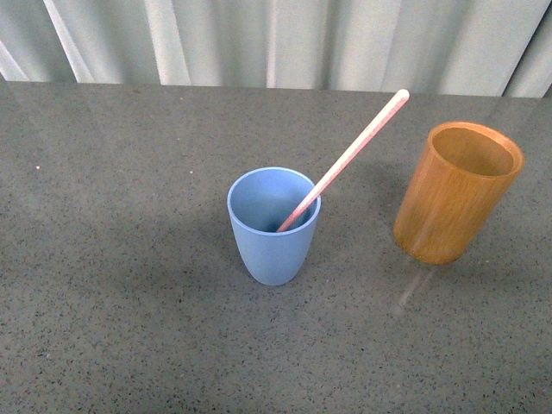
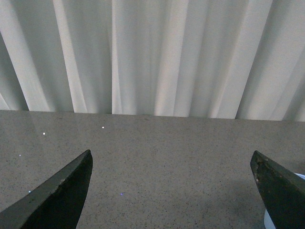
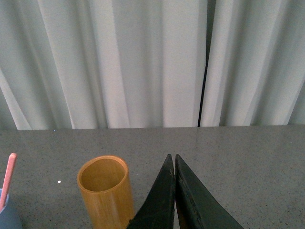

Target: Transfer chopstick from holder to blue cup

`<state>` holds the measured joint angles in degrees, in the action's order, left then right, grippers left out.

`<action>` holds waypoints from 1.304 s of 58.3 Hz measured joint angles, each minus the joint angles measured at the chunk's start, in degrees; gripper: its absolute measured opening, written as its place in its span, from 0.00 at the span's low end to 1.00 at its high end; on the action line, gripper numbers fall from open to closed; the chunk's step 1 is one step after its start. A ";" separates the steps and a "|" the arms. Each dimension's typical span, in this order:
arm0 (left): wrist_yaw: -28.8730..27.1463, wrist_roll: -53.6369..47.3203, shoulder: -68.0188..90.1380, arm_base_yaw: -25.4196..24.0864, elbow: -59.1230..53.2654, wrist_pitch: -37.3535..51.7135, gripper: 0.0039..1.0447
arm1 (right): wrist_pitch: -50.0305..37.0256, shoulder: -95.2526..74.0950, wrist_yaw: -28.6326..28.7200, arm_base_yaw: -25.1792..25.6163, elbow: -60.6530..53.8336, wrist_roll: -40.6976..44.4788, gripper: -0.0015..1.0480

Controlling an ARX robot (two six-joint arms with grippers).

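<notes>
In the front view the pink chopstick (image 1: 349, 159) stands in the light blue cup (image 1: 272, 228) and leans up to the right over its rim. The orange-brown wooden holder (image 1: 455, 191) stands to the right of the cup and looks empty. No arm shows in the front view. My left gripper (image 2: 171, 160) is open, with bare table between its fingers; a sliver of the blue cup (image 2: 268, 220) shows beside one finger. My right gripper (image 3: 171, 158) is shut and empty, close beside the holder (image 3: 106, 192). The chopstick's end (image 3: 8, 176) and the cup's edge (image 3: 7, 217) show in the right wrist view.
The grey speckled table (image 1: 121, 259) runs back to a pale pleated curtain (image 1: 276, 39) behind its far edge. Nothing else stands on the table in these views.
</notes>
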<state>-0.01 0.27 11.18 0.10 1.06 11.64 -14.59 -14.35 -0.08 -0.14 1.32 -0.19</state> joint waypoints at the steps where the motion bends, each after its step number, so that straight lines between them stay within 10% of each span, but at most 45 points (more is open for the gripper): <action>1: 0.00 0.00 0.00 0.00 0.00 0.00 0.94 | 0.35 0.35 0.00 0.00 0.00 0.00 0.01; 40: 0.00 0.00 -0.02 0.00 0.00 0.00 0.94 | 14.47 14.10 -0.02 0.00 0.00 0.00 0.01; 71: 0.00 0.00 -0.02 0.00 -0.02 0.00 0.94 | 14.49 14.10 -0.02 0.00 0.00 -0.04 0.92; 76: 0.00 0.00 -0.02 0.00 0.00 0.00 0.94 | 14.49 14.10 0.00 0.00 0.00 0.00 0.90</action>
<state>-0.01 0.27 11.16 0.10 1.06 11.64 -0.10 -0.25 -0.08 -0.14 1.32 -0.19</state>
